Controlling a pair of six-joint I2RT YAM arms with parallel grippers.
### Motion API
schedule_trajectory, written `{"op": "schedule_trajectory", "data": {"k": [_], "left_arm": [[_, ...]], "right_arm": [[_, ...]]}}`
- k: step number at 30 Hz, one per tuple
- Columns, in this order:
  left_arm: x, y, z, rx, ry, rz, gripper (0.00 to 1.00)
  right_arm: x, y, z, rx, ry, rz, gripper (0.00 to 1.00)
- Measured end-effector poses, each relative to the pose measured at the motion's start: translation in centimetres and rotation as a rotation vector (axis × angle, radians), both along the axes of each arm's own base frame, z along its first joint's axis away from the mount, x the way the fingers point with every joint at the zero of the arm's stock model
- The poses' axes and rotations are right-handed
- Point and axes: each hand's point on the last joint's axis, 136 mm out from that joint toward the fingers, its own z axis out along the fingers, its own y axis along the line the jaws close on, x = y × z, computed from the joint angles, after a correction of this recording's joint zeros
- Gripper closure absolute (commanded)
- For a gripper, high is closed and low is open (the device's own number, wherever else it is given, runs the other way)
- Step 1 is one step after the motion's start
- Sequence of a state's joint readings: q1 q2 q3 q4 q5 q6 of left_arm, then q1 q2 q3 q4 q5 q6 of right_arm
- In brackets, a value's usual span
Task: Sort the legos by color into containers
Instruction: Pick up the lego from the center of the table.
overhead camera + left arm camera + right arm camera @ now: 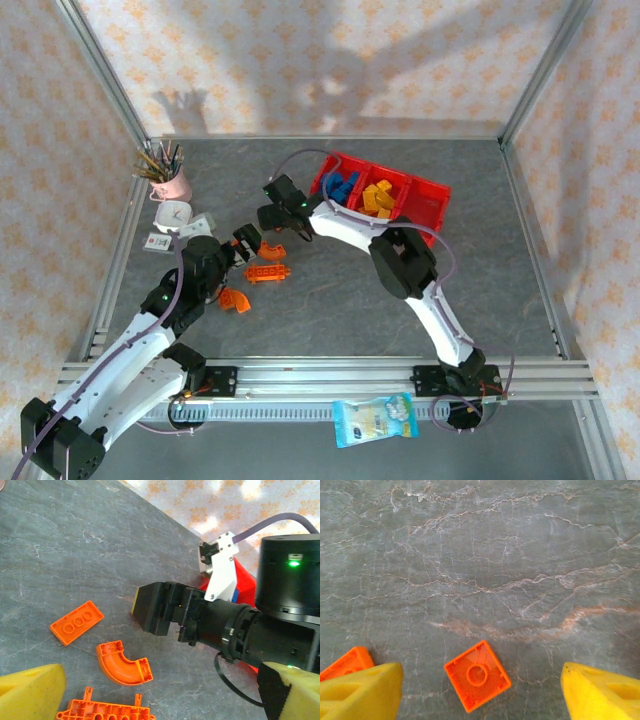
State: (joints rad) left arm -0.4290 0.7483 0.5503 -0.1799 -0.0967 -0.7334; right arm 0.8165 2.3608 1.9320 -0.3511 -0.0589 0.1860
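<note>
Right gripper [271, 216] hangs spread wide over the table. The square orange lego [477, 675] lies upside down on the table between its fingers [365, 692], skewed to the pads. It is likely the nearer arm. The red containers [437, 190] sit just beyond, to its right.

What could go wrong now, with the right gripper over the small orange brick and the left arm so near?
1. The square orange brick lies cornerwise between the fingers of the open right gripper, so it may twist or slip when they close.
2. A second orange brick sits right beside one finger and could be pushed or pinched too.
3. The left gripper hovers close to the right one, so the arms might collide.
</note>
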Motion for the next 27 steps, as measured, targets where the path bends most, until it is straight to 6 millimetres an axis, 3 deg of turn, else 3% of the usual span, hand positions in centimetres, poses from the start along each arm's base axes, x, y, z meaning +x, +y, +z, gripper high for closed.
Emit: {"op": "schedule_trajectory", "data": {"k": [8,21,27], "left_arm": [[0.0,0.3,-0.1,0.008,0.0,0.015,0.01],[0.0,0.3,-0.2,0.007,0.003,0.015,0.01],[0.1,0.3,-0.6,0.013,0.015,0.015,0.01]], "right_arm": [[-0.6,-0.2,-2.3,-0.095,0.005,0.098,0.28],[-0.6,-0.1,-3.4,-0.174,-0.02,0.199,0.43],[0.2,0.5,-3.6,-0.185,-0.04,0.213,0.57]]}}
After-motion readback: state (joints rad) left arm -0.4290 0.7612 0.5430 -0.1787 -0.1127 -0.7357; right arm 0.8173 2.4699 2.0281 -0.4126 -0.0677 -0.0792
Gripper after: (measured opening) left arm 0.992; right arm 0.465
